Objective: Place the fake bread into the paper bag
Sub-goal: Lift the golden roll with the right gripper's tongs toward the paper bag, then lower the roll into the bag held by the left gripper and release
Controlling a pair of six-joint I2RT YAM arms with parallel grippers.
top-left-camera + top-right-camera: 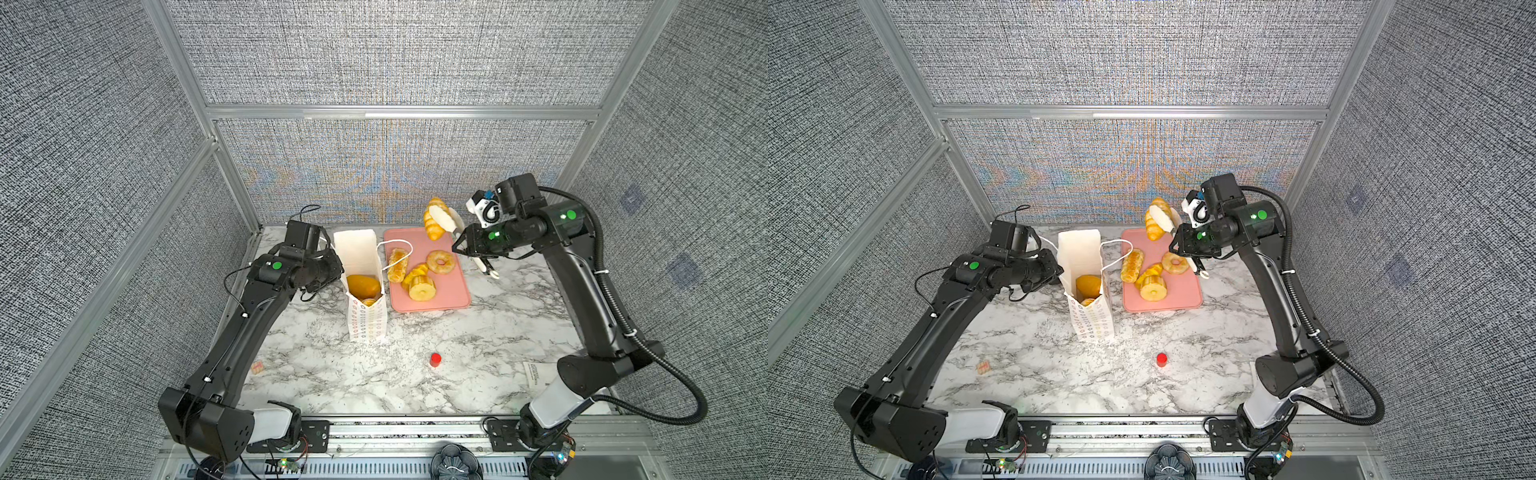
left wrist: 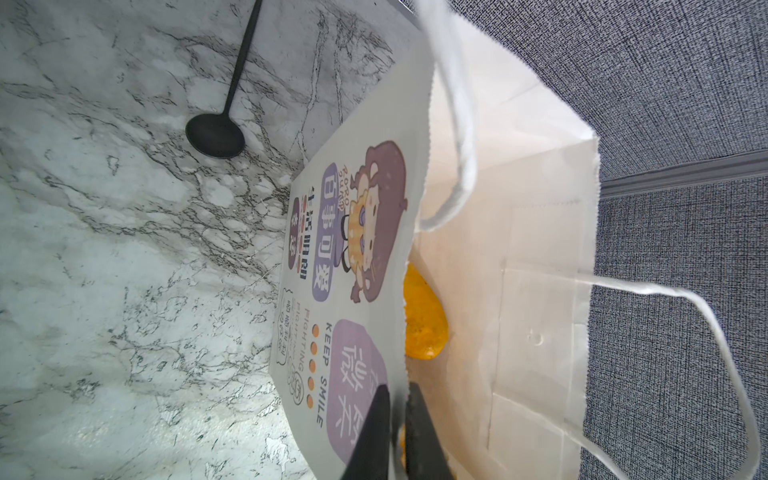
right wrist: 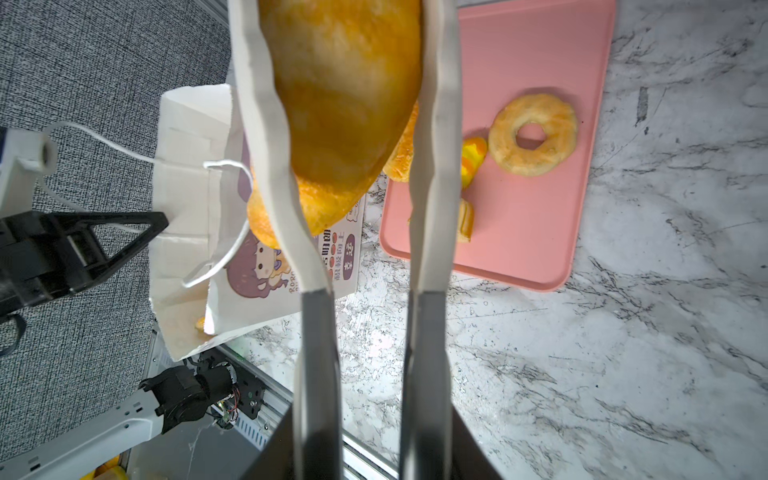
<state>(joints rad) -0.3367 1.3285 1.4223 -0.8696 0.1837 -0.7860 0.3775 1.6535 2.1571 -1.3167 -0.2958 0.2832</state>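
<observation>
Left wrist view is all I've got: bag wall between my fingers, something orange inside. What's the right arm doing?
Observer: The right gripper holds white tongs that clamp a long loaf, raised over the far edge of the pink tray.
Operator: Bread left on the tray?
Observer: A ring pastry, a braided loaf, a ridged ring cake and a yellow piece between them.
Operator: Anything in the drop path?
Observer: The paper bag stands upright with its mouth open. One cord handle hangs out toward the tray and reaches the braided loaf.
</observation>
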